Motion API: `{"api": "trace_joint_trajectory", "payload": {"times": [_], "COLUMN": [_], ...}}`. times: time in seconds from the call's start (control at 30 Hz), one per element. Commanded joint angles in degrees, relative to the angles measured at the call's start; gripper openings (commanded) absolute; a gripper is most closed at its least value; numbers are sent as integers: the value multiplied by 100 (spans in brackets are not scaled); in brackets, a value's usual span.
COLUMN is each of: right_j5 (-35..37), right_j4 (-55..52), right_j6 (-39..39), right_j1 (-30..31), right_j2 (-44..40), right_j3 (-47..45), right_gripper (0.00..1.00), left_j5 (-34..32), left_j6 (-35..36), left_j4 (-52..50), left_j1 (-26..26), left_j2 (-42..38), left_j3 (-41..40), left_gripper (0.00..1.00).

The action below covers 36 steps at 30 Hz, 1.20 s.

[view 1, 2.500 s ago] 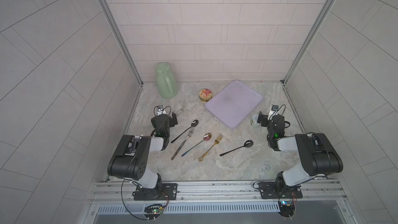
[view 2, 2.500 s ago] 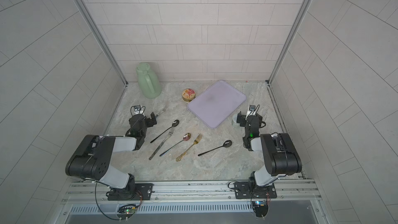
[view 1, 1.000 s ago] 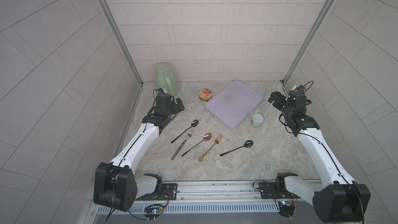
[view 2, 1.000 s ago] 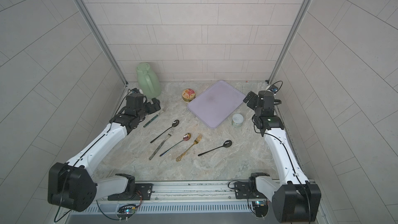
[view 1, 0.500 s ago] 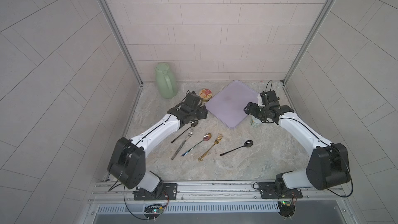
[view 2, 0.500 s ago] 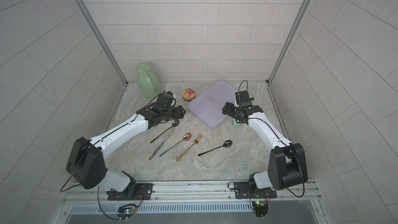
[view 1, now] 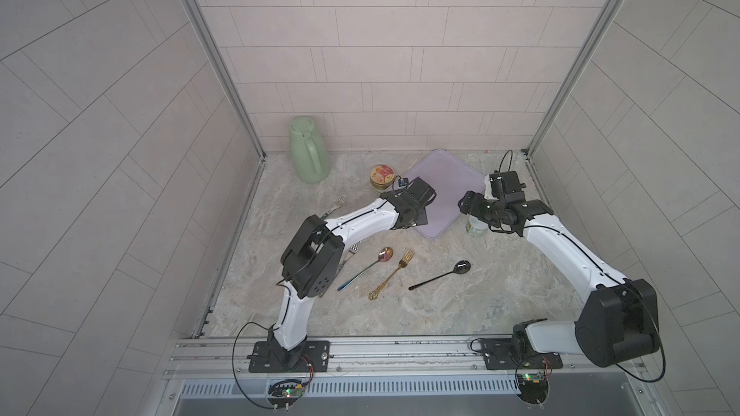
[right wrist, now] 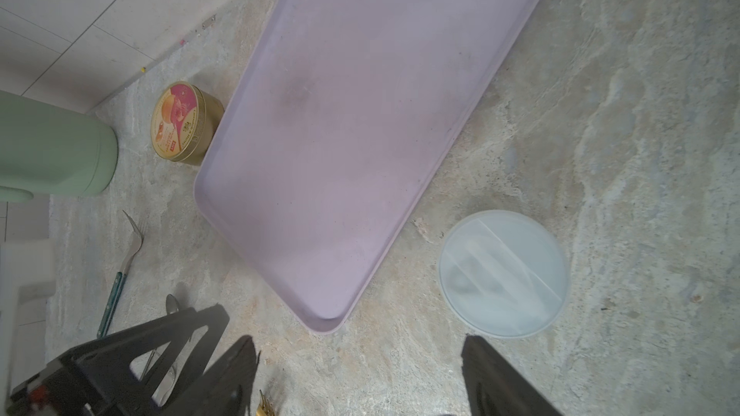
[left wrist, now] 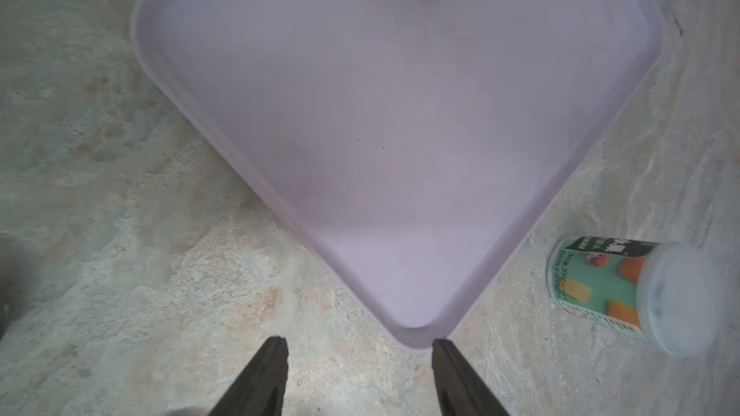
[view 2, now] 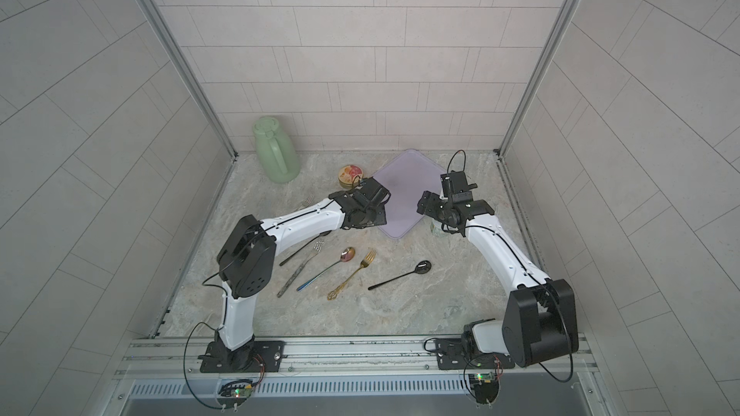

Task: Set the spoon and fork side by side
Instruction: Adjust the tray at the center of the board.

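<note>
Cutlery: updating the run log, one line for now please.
left gripper: open, empty | right gripper: open, empty | spoon, fork: lying untouched

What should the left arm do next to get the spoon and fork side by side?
Probably pull the left gripper back from the tray corner and down over the handle of the rose-bowled spoon. It and the right gripper hang open and empty there, while that spoon and the gold fork lie on the table nearer the robot.
</note>
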Motion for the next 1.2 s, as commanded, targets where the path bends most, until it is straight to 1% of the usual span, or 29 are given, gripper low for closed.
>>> {"api": "trace_joint_trajectory", "payload": {"times": [0.0,0.1,0.37,0.5,0.63,0.8,0.97,1.17], "right_j5": [98,136,123,99,110,122,118,118], "right_j4": [-18,-41,-39,-57,-49,-105,-119,-147], "right_j6": [-108,-155,-193,-195,-222,-246,-254,-281], "right_j1": [-6,-6,-6,-6,-6,-6,-6,-6], "right_j2": [-161,-205,-227,-234,-231,-201,-214,-202], "right_j3": [-73,-108,-142,-119,-119,-97,-93,-76], "right_gripper": [84,84,84,84,84,84,84,84], "left_j5": [-94,-68,-99,-105,-130,-118,-114,-81], "left_j6": [-236,-285,-336,-369,-410,-457,-486,-477], "left_j4": [-505,-592,-747,-792,-831,-898,-771,-754], "left_j1": [-7,-3,-2,3,13,85,174,224], "left_j2": [346,617,1092,1152,1164,1230,1175,1189], "left_j3": [316,535,896,904,880,855,660,620], "left_gripper": [57,54,51,48,48,44,43,42]}}
